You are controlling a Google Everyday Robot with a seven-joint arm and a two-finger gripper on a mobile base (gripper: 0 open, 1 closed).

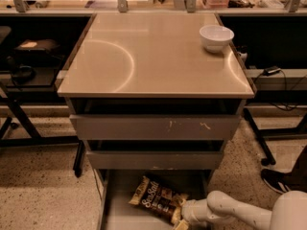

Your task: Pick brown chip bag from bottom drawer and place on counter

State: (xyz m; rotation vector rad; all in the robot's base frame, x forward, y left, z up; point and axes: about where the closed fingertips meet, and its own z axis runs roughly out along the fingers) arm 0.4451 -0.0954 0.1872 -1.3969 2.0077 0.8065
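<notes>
Below, brown chip bag [156,198] in bottom drawer [123,215], jaws at its right end

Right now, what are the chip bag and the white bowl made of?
The brown chip bag looks like crinkly plastic film: creased, shiny. The white bowl seems glossy ceramic or plastic. The tool is beside the bag in the bottom drawer.

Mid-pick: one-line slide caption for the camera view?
The gripper at the brown chip bag in the open bottom drawer; white bowl on the counter.
</notes>
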